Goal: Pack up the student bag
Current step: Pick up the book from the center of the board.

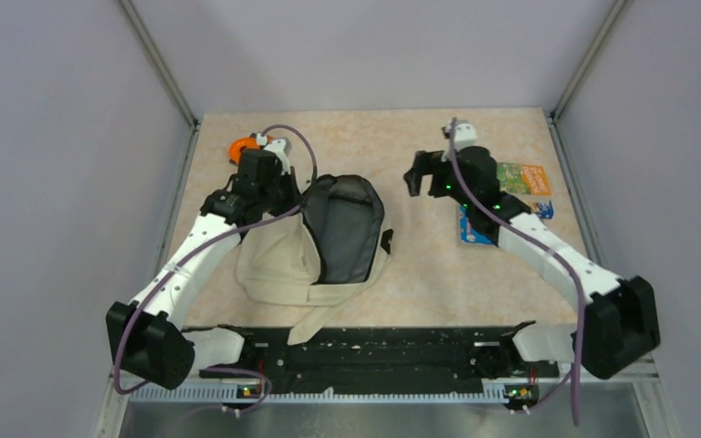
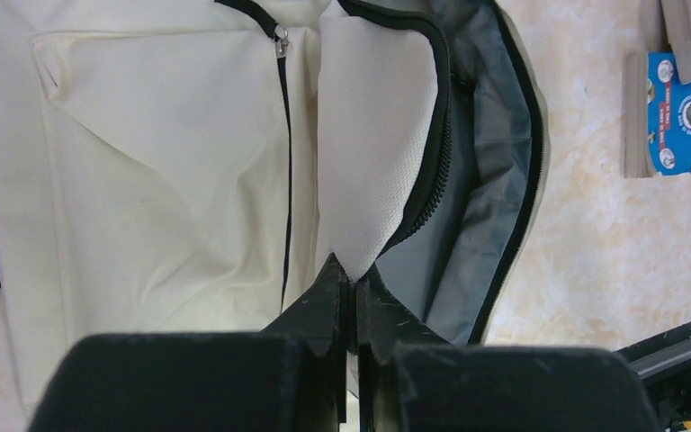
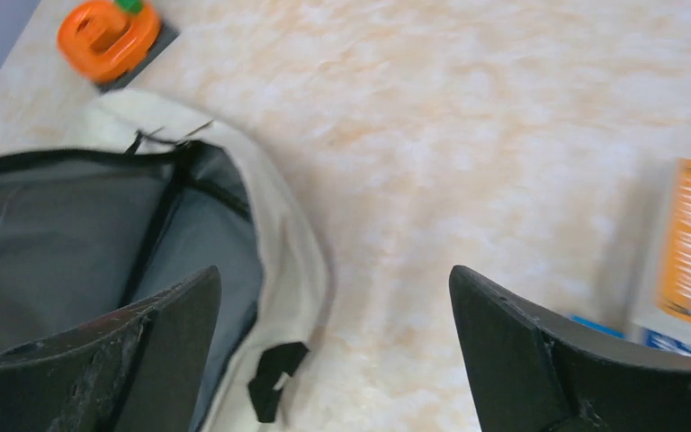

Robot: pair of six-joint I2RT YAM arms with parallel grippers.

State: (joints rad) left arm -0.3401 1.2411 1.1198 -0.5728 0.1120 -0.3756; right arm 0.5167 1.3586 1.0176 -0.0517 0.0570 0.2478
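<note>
The bag point(image 1: 274, 265) was gripped by the left gripper point(image 2: 349, 279), its jaws pressed together on the tip of the cream flap point(image 2: 369, 135) beside the main opening. The flap was lifted, so the mouth gaped and showed grey lining point(image 2: 477, 180), edged by a black zipper point(image 2: 432, 153). A second zipper line ran down the cream front panel just left of the pinched flap.

The bag lay on the left half of the table point(image 1: 402, 265), its opening facing right and a black strap trailing at its near right edge.

The right gripper point(image 3: 331, 274) was spread wide with nothing between its fingers point(image 3: 171, 333). It hung above the table just right of the bag. One finger was toward the bag's open mouth and the other was toward the booklets.

On the right side of the table lay an orange booklet point(image 1: 525, 176). Just beside it was a blue booklet point(image 1: 475, 228), partly hidden under the right arm.

A round orange object point(image 3: 108, 36) sat on a dark base at the far left of the table, beyond the bag and apart from it.
</note>
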